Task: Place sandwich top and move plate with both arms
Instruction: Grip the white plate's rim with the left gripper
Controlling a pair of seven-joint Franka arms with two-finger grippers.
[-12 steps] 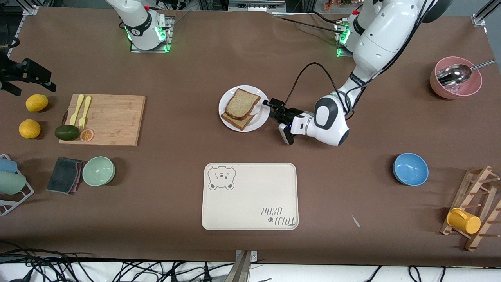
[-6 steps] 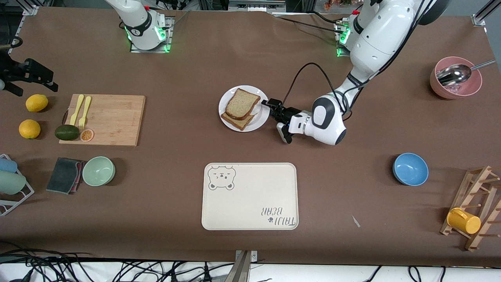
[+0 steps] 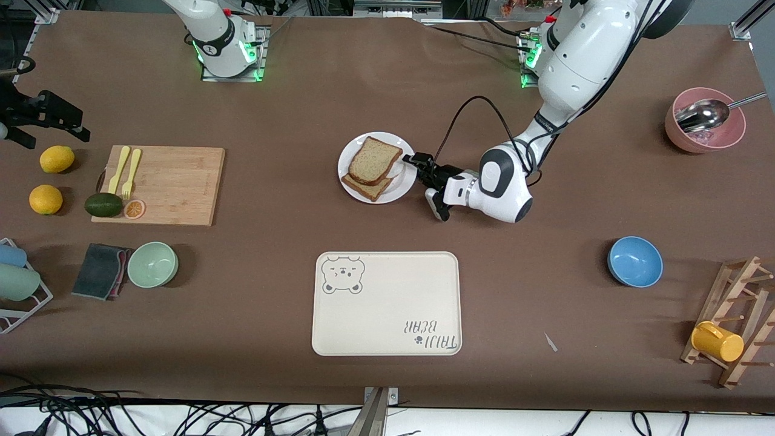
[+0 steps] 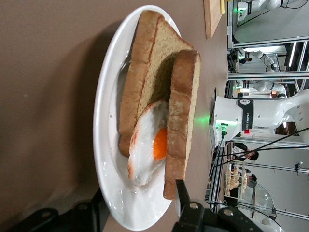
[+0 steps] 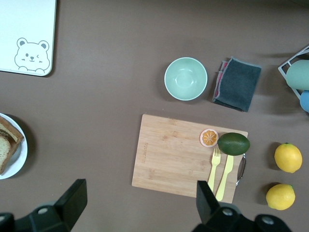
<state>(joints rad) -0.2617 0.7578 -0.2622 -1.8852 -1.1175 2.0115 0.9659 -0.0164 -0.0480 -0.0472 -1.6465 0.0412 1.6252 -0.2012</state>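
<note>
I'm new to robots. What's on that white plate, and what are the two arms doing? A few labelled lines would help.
plate: white, holds the food
sandwich top: leans on a fried egg over the lower slice
left pincer: at the plate's rim, one finger each side
right pincer: open, waiting high over the cutting board

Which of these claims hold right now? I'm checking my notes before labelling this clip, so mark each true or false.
1. The sandwich top lies on the plate. True.
2. A fried egg sits under the upper slice. True.
3. The left gripper hovers over the bear-print tray. False: it is at the plate's rim, toward the left arm's end.
4. The right gripper holds a lemon. False: it is open and empty, above the cutting board.
5. The blue bowl contains a spoon. False: the spoon lies in the pink bowl.
</note>
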